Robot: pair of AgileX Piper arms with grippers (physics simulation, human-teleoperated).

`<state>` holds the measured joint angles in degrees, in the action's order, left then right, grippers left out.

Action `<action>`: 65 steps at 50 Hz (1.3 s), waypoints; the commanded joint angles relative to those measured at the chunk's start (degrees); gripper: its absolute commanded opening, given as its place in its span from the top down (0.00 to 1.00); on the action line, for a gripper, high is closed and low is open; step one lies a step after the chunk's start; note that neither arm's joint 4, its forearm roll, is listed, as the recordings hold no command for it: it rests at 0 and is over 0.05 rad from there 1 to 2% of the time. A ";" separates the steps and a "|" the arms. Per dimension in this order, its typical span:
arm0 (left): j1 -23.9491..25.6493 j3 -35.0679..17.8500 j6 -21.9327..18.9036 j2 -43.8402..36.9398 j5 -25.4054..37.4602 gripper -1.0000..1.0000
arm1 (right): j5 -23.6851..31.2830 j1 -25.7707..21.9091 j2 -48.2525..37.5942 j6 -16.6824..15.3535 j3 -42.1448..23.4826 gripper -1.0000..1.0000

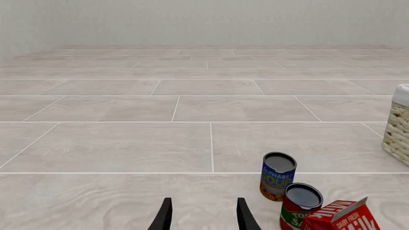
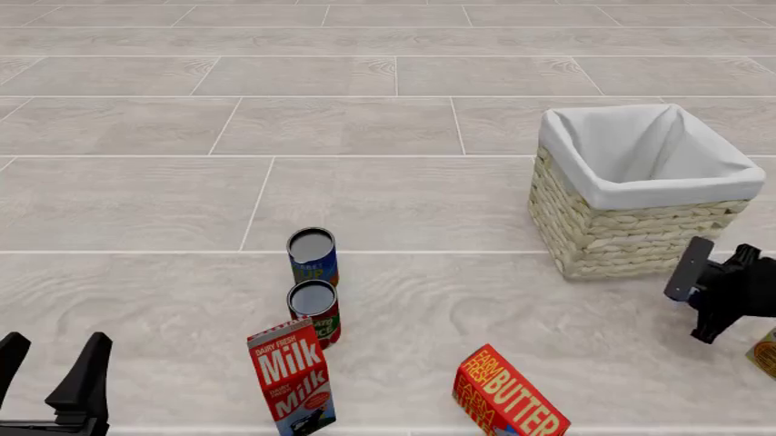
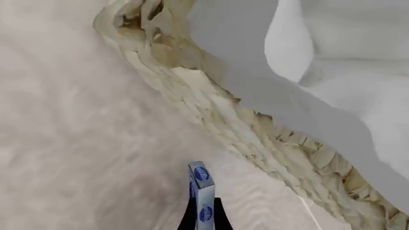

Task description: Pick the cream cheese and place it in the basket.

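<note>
The cream cheese (image 3: 200, 190), a small pale blue-white box with dark blue oval labels, stands on edge between the fingers of my right gripper (image 3: 203, 216), which is shut on it. In the front view my right gripper (image 2: 703, 283) hovers just right of the basket's near right corner, low beside its wicker wall (image 2: 624, 232). The wall and the white liner (image 3: 332, 57) fill the upper right of the right wrist view. The basket's edge (image 1: 399, 136) also shows in the left wrist view. My left gripper (image 2: 49, 368) is open and empty at the front left; it also shows in its own wrist view (image 1: 203, 214).
Two upright cans (image 2: 312, 255) (image 2: 314, 310) stand in the middle, with a red milk carton (image 2: 291, 380) in front of them. A red-orange butter box (image 2: 507, 397) lies at the front centre-right. A small object (image 2: 766, 354) shows at the right edge.
</note>
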<state>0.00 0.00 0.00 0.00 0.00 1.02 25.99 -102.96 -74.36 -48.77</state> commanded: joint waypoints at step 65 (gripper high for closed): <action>0.00 0.00 0.00 0.00 0.00 0.00 | 17.11 -12.31 46.35 -2.24 17.64 1.00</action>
<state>0.00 0.00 0.00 0.00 0.00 12.93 15.64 -65.10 -77.41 -31.10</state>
